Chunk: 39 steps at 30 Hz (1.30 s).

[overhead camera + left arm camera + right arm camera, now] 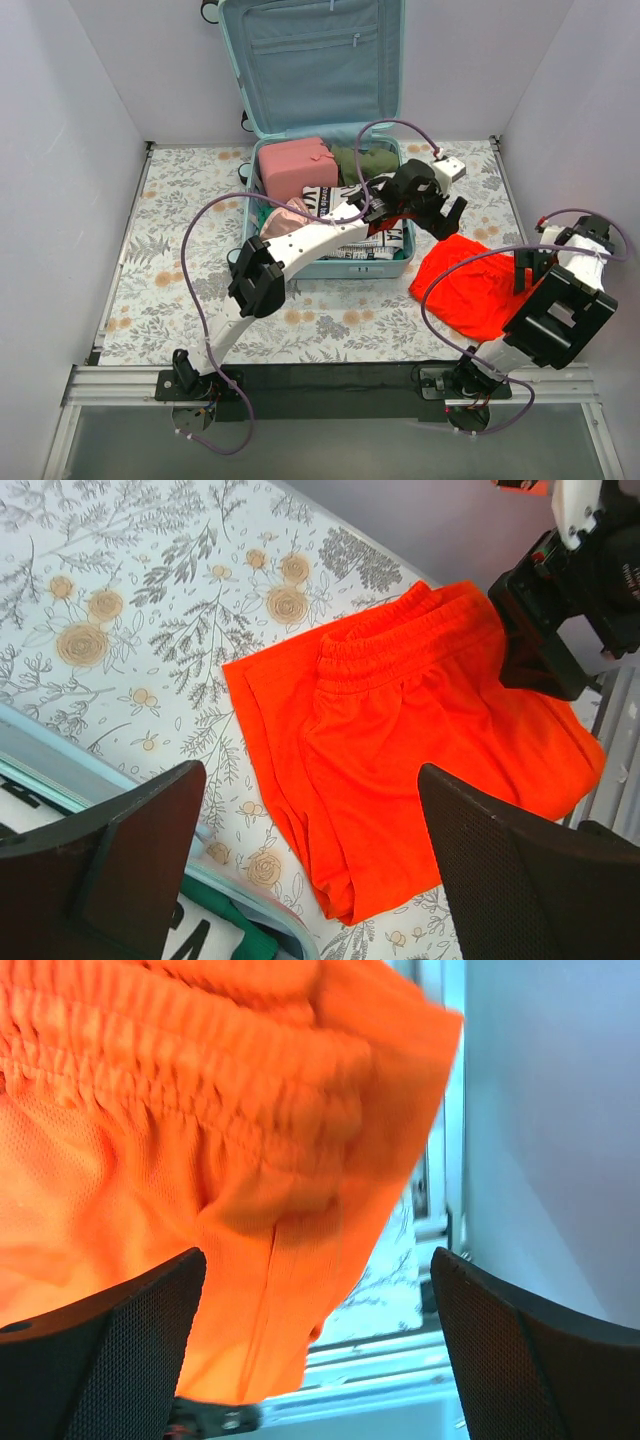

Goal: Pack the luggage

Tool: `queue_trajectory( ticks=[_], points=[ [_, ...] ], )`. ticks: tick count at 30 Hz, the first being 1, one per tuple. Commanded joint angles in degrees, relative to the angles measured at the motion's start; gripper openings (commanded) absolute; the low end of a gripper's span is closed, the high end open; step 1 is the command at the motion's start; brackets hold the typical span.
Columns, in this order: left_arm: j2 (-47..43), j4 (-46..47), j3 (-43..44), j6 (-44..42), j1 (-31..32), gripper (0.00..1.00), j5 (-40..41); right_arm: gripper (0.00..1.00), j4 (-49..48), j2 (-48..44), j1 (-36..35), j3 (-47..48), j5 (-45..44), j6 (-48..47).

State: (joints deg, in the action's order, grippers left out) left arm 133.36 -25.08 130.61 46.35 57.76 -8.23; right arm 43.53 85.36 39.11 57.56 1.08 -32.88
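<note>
While both arms worked inside a booth of three plain pale walls (70, 150), the tabletop (180, 220) carried a grey-leaf and tan-flower print, with a metal rail (330, 385) along its near edge.

One piece of luggage (315, 75) sat at the far middle of the table. It was open, with its lid upright against the back wall and its lower half lying flat on the print. Several packed things could be seen in it: one pink pouch (295, 168), one olive bundle (362, 162) beside the pouch, and one black-and-white printed cloth (325, 196) nearer the arms; a pale pink cloth and a bit of green cloth also showed at the case's left side.

One pair of orange shorts (470, 285) lay flat on the table, just right of the case.

Of the two grippers, the left gripper (310, 772) hung above the case's right rim and the shorts, its fingers spread wide and holding nothing. The right gripper (318, 1255) sat at the shorts' right edge, its jaws parted, with orange fabric right in front of them
</note>
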Motion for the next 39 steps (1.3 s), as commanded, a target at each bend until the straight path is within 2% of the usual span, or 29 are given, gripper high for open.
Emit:
queue_trajectory(
  ticks=[1, 5, 11, 26, 28, 31, 32, 34, 35, 37, 38, 39],
  points=[
    [-6.80, -0.50, 0.17, 0.06, -0.01, 0.87, -0.65, 0.98, 4.20, -2.48, 1.23, -0.86, -1.53, 8.80],
    [-6.97, -0.58, 0.88, -0.03, -0.01, 0.87, -0.82, 0.98, 0.17, 0.23, 1.76, -1.92, 2.34, 12.31],
    [-8.29, -0.85, 0.62, -0.82, -0.10, 0.89, -1.35, 0.98, -7.66, 4.37, 3.25, -2.63, 2.70, 12.05],
    [-10.05, -1.02, 0.18, -2.05, -1.51, 0.91, -1.18, 0.98, -11.27, 13.94, 3.69, -5.01, 3.31, 14.95],
    [-10.14, -1.02, 0.09, -2.14, -1.59, 0.91, -1.18, 0.92, -10.57, 15.00, 3.69, -4.48, 4.54, 14.43],
    [-10.31, -1.11, -0.17, -2.05, -1.95, 0.91, -1.00, 0.74, -9.43, 15.97, 3.60, -3.95, 7.96, 12.85],
    [-10.40, -1.11, -0.26, -2.05, -2.12, 0.91, -0.91, 0.59, -9.08, 15.89, 3.60, -4.03, 8.93, 12.32],
    [-10.49, -1.28, -0.35, -2.05, -2.38, 0.91, -0.91, 0.47, -7.67, 15.62, 3.60, -3.51, 11.13, 11.18],
    [-10.66, -1.37, -0.79, -1.96, -2.65, 0.91, -0.74, 0.35, -6.89, 15.10, 3.60, -3.25, 12.18, 10.74],
    [-11.63, -1.81, -1.58, -1.61, -3.00, 0.91, -0.74, 0.19, -3.64, 14.22, 3.60, -1.67, 13.50, 8.90],
    [-11.89, -2.07, -2.28, -1.18, -3.44, 0.91, -0.82, 0.02, -2.32, 12.83, 3.60, -0.97, 14.20, 8.45],
    [-12.85, -2.60, -2.72, -0.65, -3.70, 0.91, -1.43, 0.01, 0.39, 11.94, 3.69, 0.00, 15.52, 8.02]
  ],
)
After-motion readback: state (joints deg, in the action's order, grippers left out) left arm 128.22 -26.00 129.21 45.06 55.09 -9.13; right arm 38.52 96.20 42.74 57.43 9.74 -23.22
